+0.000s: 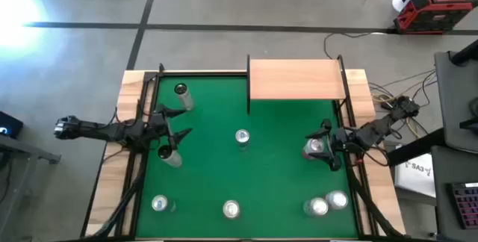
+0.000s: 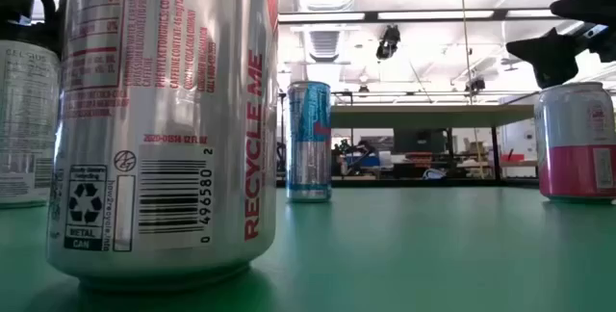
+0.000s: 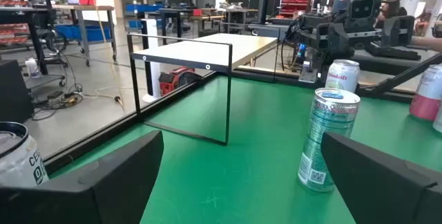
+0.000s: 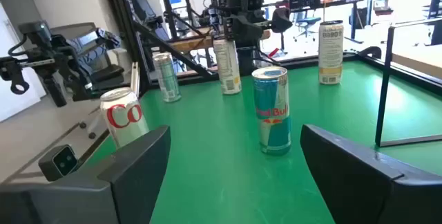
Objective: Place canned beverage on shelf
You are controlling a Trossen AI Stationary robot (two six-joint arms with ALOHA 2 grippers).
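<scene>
Your flat pale-wood shelf (image 1: 296, 79) on thin black posts sits bare at the far edge, eight cylindrical aluminium cans on green felt table (image 1: 216, 175), slim blue-silver can (image 1: 242, 137) upright mid-table, left gripper (image 1: 178, 135) wide open, empty, right gripper (image 1: 323, 146) straddling a can, grip unclear.

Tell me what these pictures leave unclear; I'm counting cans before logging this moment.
- Low view: the near can fills the left side and hides the table behind it.
- High view: can tops and some sides show, too small to read brands, as with the middle can.
- Right wrist view: the shelf is cut off by the edge.
- High view: the right gripper overlaps the neighbouring can; contact is unclear.
</scene>
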